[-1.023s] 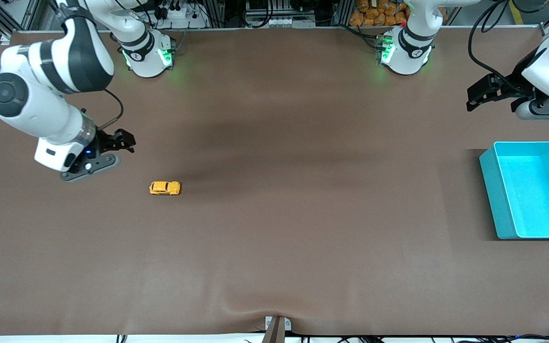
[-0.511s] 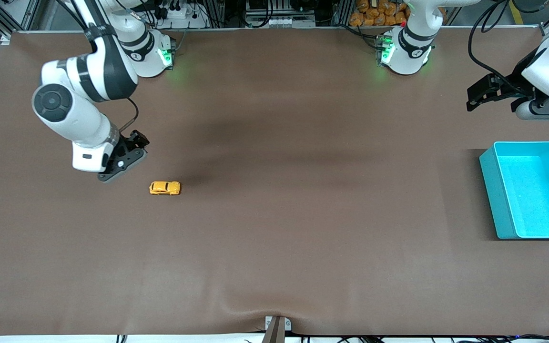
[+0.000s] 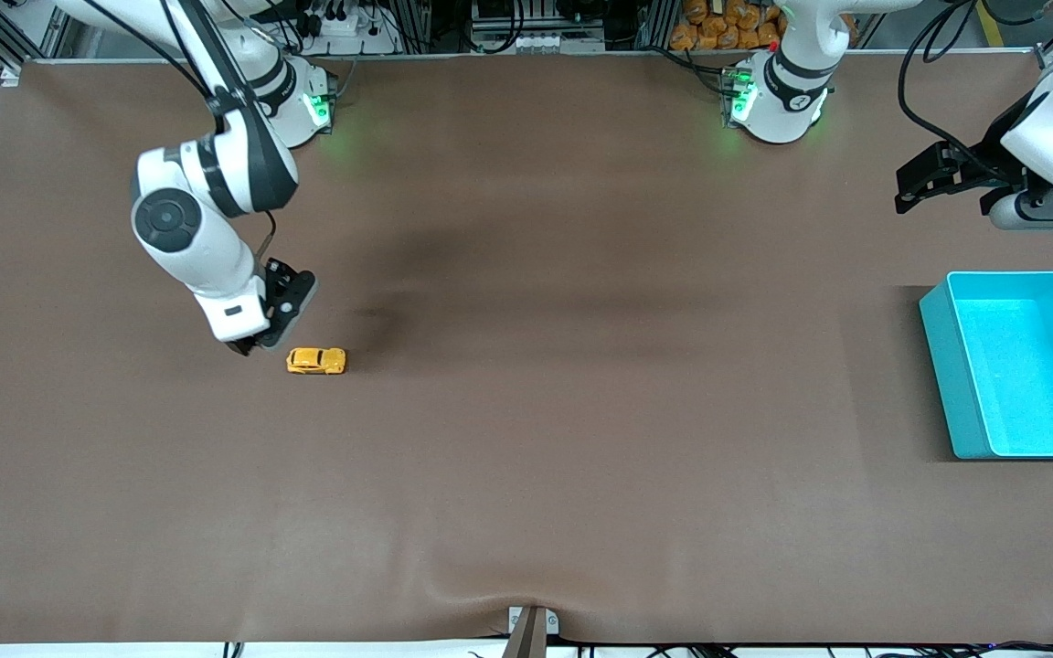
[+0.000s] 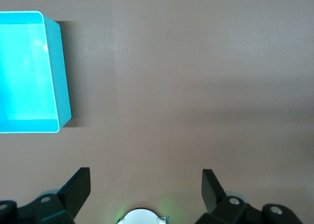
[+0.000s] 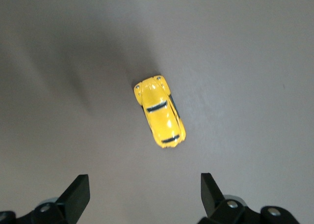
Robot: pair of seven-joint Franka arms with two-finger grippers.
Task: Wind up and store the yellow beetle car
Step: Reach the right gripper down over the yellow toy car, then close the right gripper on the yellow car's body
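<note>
The right arm bends down steeply, its hand (image 3: pixel 257 345) low over the brown table (image 3: pixel 526 457), fingers spread wide — just at ten o'clock of the yellow beetle car (image 3: pixel 316 361), which sits on its wheels, untouched. The left hand (image 3: pixel 924 178) waits with fingers apart, hovering at twelve o'clock of the cyan bin (image 3: pixel 942 366).

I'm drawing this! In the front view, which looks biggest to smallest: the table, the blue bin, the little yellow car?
1. Table, filling nearly the whole view.
2. Cyan bin, at the left arm's end.
3. Yellow beetle car, tiny, clearly smallest.
</note>
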